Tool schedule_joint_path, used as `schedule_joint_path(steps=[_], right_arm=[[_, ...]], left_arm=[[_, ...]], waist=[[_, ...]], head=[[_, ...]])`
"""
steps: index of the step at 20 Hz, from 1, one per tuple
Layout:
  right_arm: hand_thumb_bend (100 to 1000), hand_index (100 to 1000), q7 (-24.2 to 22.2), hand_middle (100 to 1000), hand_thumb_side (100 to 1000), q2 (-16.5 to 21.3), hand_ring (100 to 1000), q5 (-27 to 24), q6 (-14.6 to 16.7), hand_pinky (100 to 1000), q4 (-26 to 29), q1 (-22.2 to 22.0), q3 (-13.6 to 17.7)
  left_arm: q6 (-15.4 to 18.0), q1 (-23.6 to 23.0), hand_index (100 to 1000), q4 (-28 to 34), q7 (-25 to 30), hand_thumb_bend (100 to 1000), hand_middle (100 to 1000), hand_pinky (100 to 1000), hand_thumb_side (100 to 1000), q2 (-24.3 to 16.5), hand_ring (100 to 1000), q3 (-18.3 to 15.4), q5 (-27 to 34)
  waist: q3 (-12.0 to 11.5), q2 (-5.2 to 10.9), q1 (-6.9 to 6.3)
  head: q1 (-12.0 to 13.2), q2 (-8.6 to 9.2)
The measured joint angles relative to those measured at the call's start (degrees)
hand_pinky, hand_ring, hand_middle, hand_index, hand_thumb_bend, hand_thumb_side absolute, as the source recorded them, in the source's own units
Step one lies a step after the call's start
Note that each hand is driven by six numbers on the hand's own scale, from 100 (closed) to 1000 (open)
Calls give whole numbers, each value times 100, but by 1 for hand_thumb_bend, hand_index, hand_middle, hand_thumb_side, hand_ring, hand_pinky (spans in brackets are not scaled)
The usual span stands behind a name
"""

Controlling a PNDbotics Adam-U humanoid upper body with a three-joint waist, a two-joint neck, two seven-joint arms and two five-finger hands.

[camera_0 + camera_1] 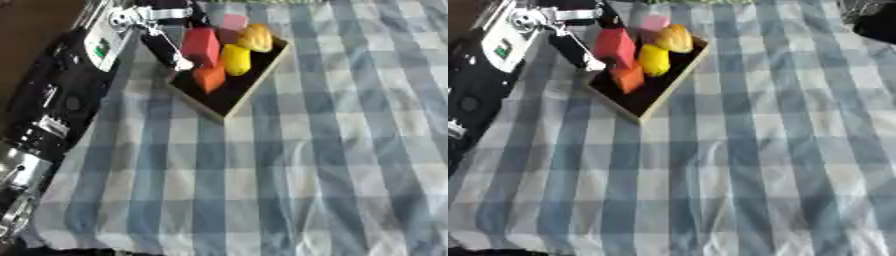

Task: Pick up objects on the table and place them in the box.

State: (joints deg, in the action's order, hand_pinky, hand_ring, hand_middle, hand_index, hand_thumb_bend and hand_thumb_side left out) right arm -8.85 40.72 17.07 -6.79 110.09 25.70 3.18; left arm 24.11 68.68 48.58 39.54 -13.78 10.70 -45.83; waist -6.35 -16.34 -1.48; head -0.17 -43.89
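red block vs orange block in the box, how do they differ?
Colour: the red block is deep red, the orange block plainly orange. Size: the red block looks larger and taller than the orange block. Place: the red block is held over the box by the left hand; the orange block lies nearer. Both are boxy, but only the orange one is inside the box.

The table point(332, 165) was covered with a blue and white checked cloth point(737, 190). One box point(220, 111) stood on it, near the far left.
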Motion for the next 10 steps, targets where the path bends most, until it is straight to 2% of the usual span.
schedule_joint_path(steps=[2,3,4,5,7,10], right_arm=[[100,898,-12,740,429,-20,1000,0,11,928,0,2,0],[100,898,-18,740,428,-20,1000,0,17,928,0,3,0],[100,898,-23,740,428,-21,1000,0,20,928,0,3,0],[100,898,-26,740,428,-21,1000,0,21,928,0,3,0],[100,898,-35,739,428,-23,1000,0,19,928,-1,3,0],[100,898,-54,739,428,-34,1000,-1,24,928,-1,3,-1]], left_arm=[[0,0,826,-96,0,258,680,821,262,51,789,-43,-93],[6,0,867,-137,-6,281,736,849,343,75,830,-66,-139],[18,0,890,-172,-18,307,763,867,377,91,851,-81,-181],[32,0,924,-199,-32,425,807,893,489,111,885,-99,-221],[66,0,957,-214,-66,549,844,924,574,119,917,-113,-320],[158,0,978,-164,-158,550,859,943,626,119,938,-157,-560]], waist=[[11,-1,0],[21,-1,0],[30,-1,0],[31,-1,0],[31,-2,0],[31,-2,0]], head=[[1,0],[1,0],[1,0],[1,0],[1,0],[1,0]])
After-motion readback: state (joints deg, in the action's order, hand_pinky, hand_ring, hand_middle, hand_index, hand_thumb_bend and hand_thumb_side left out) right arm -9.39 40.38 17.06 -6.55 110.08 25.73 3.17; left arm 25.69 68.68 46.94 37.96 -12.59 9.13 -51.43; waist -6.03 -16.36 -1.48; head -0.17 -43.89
